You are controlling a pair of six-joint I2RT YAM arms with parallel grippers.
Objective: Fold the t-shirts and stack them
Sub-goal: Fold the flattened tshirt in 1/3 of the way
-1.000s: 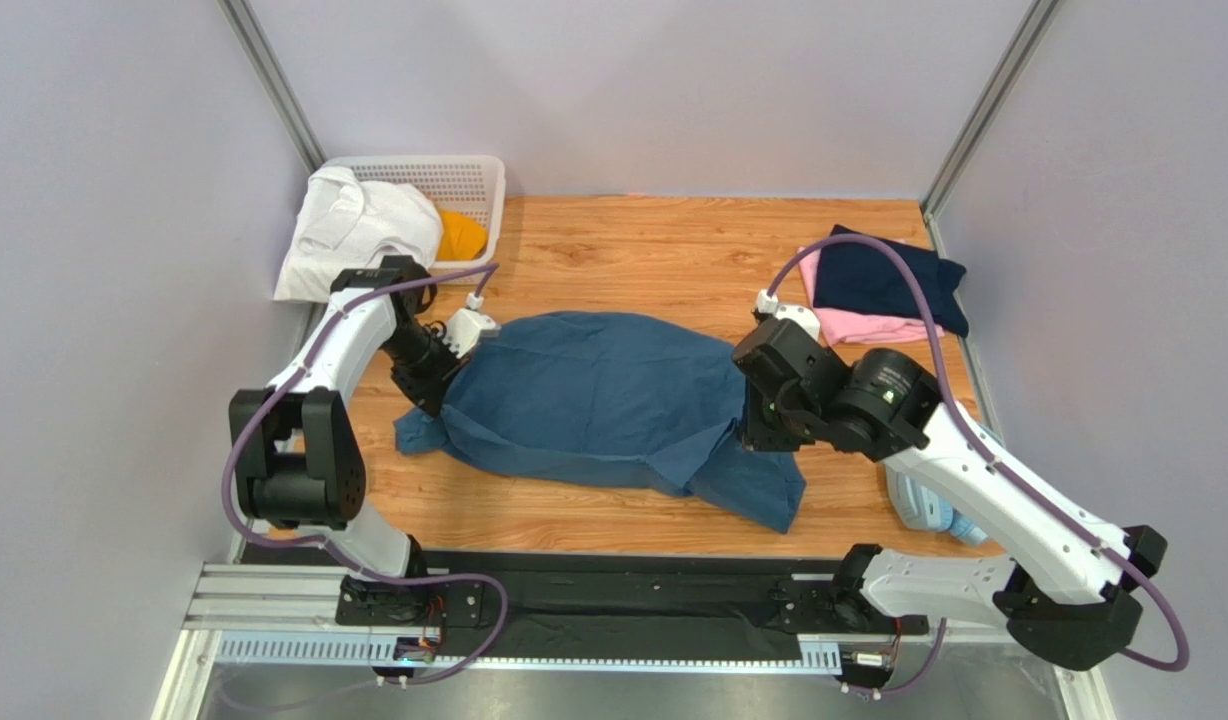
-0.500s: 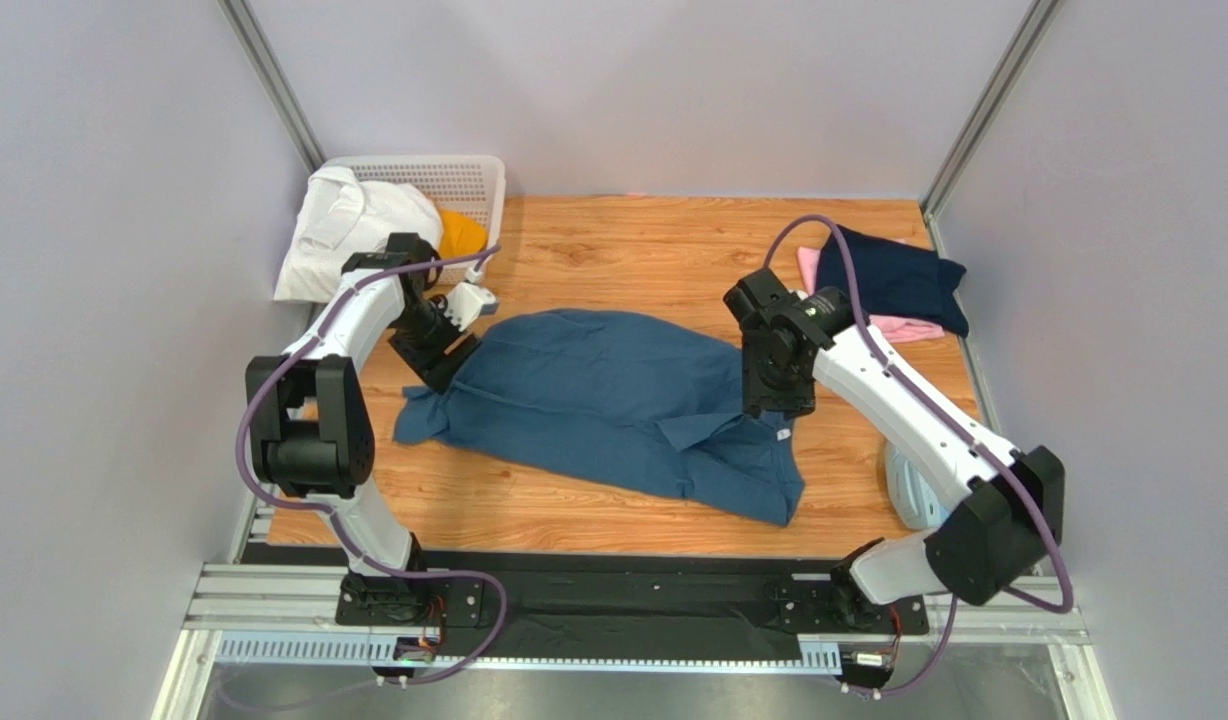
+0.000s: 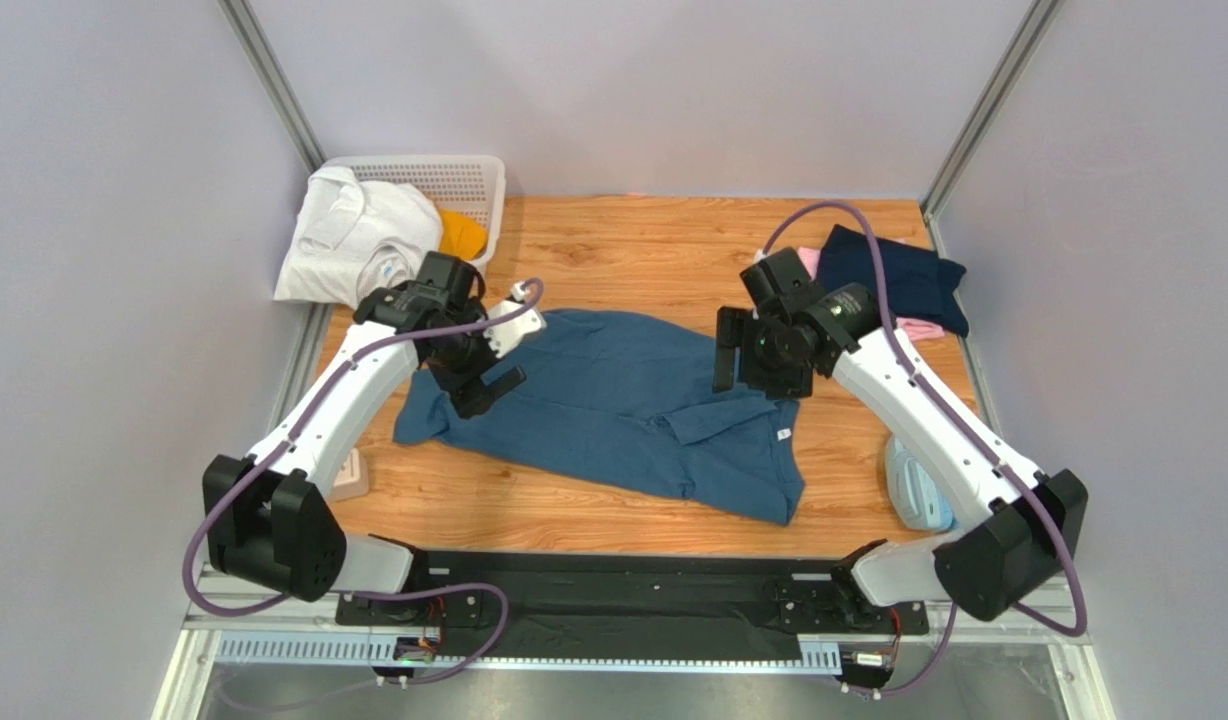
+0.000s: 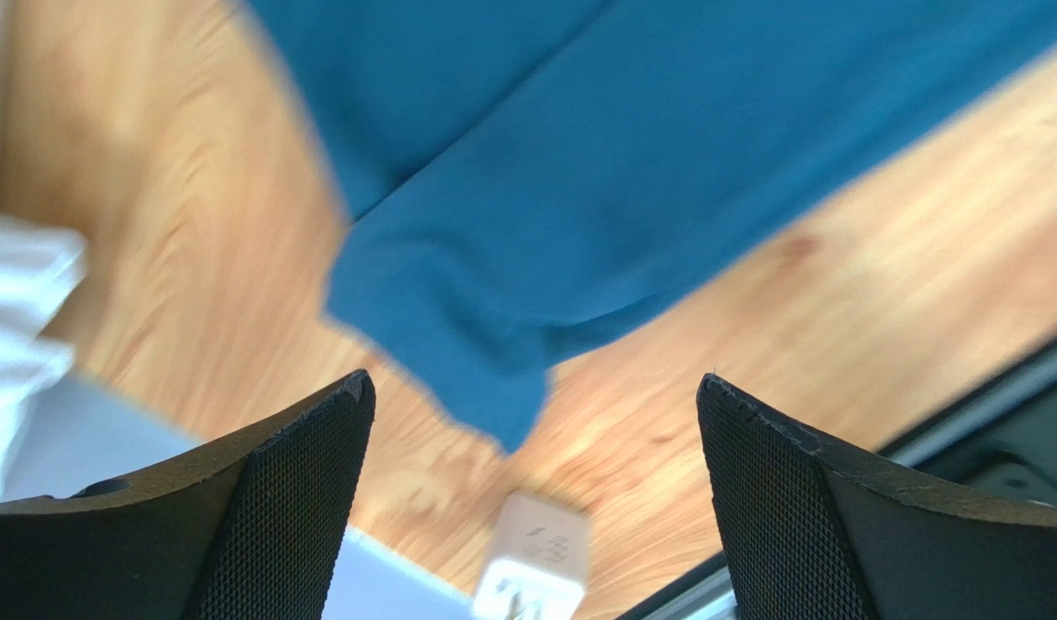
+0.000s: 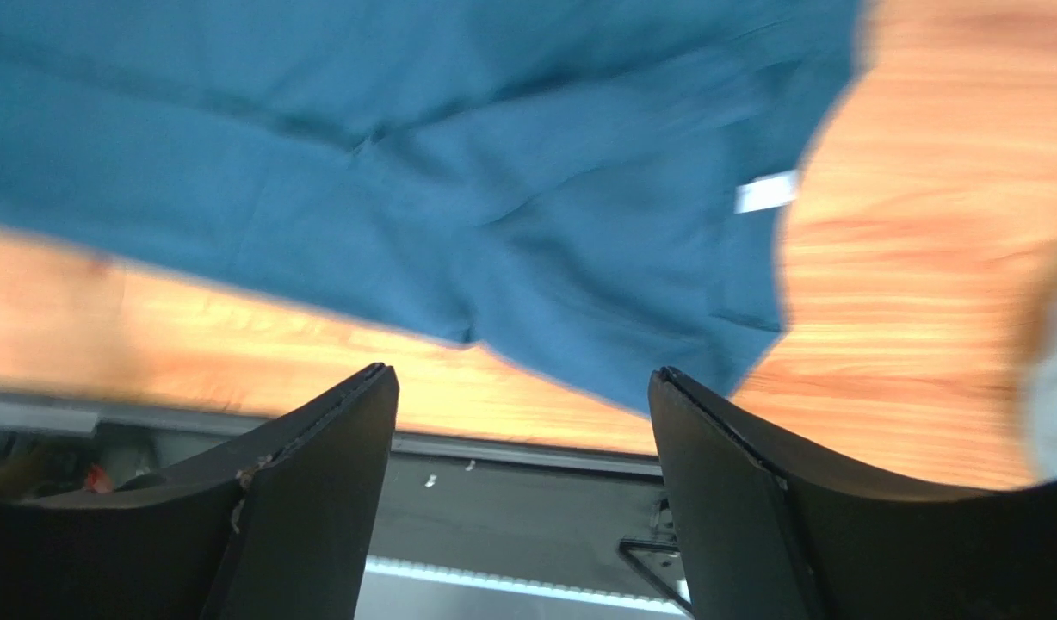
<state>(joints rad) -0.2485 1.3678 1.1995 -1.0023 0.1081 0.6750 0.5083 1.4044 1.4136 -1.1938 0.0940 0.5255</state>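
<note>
Left gripper (image 3: 490, 386): jaws spread wide, nothing between them. In the left wrist view the two black fingers (image 4: 288, 504) frame a sleeve of the slate-blue t-shirt (image 3: 620, 405) from above, not touching the cloth. Right gripper (image 3: 734, 360): jaws likewise spread and holding nothing. The right wrist view looks down on the shirt's folded lower part and a small white label (image 5: 767, 191). Left arm: elbow low near the table's left edge, forearm angled forward and inward, wrist over the shirt's left end. Right arm: elbow low at the near right, long link running up and inward, wrist over the shirt's upper right edge. The slate-blue shirt lies mostly flat and creased across the middle of the wooden table (image 3: 635, 240), between the two grippers. Count: five garments. One is the slate-blue shirt. One navy t-shirt (image 3: 898, 278) lies at the far right corner with one pink t-shirt (image 3: 918, 327) showing from under it. One white garment (image 3: 342, 225) is draped over the left rim of the white basket (image 3: 463, 177), and one orange garment (image 3: 458, 236) lies just beside it in the basket. One light-blue clothes iron sits at the right edge.
</note>
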